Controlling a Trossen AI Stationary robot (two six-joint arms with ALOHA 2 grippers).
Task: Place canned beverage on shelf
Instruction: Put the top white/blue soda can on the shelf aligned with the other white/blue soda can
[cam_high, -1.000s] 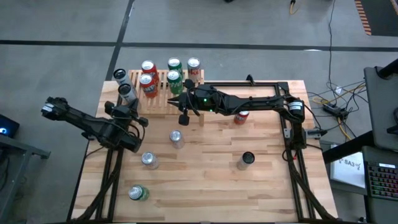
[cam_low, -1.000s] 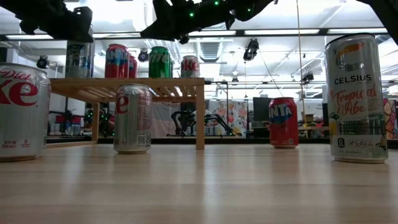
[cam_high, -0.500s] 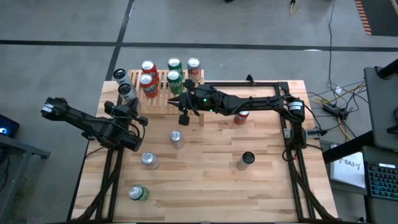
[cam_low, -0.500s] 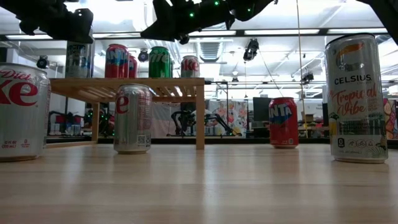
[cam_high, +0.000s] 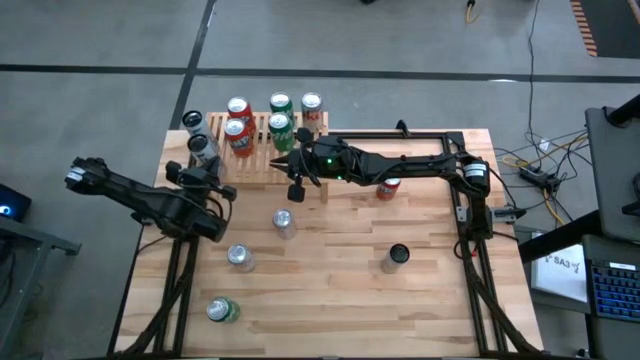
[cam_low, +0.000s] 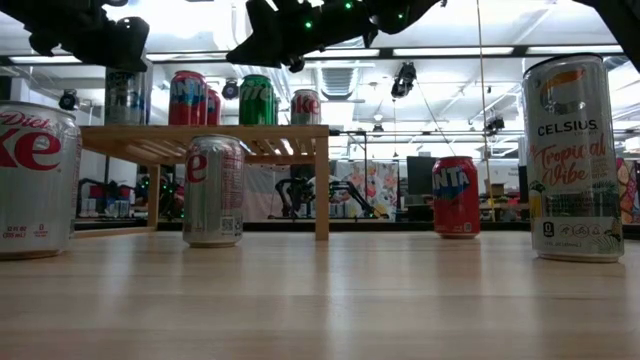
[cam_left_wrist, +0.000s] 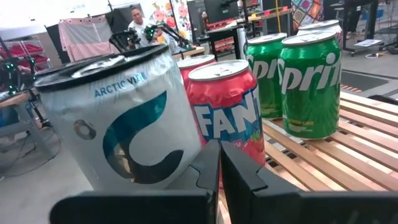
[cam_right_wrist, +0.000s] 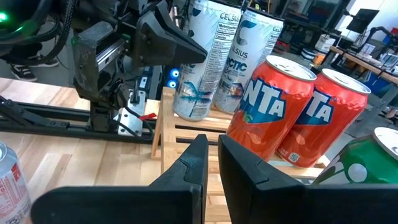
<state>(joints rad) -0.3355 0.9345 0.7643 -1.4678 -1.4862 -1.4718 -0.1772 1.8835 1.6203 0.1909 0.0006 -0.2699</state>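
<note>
Light-wood slats make up the shelf (cam_high: 262, 150) at the far left part of the table (cam_high: 430, 290), and on it, from left to right, stand 2 tall pale cans (cam_high: 200, 140), 2 red soda cans (cam_high: 238, 128), 2 green soda cans (cam_high: 280, 115) and 1 more red-and-silver can (cam_high: 311, 108) at the far right corner. At the shelf's left end the left gripper (cam_high: 205, 172) sits with its fingers clenched together and nothing between them; its wrist view shows the nearer tall pale can (cam_left_wrist: 121, 118) just ahead, with a red can (cam_left_wrist: 227, 115) and green cans (cam_left_wrist: 308, 84) beyond. Just right of that, over the shelf's front right edge, the right gripper (cam_high: 283, 160) hangs above the slats, fingers likewise closed and empty, pointed toward the red cans (cam_right_wrist: 273, 115). On the bare table in front of the shelf stand 4 more cans: a green one (cam_high: 222, 310) nearest the front, 2 silver ones (cam_high: 240, 258) (cam_high: 285, 222), and a tall can (cam_high: 395, 258) farther right. A short red can (cam_high: 388, 186) stands partly under the right arm.
</note>
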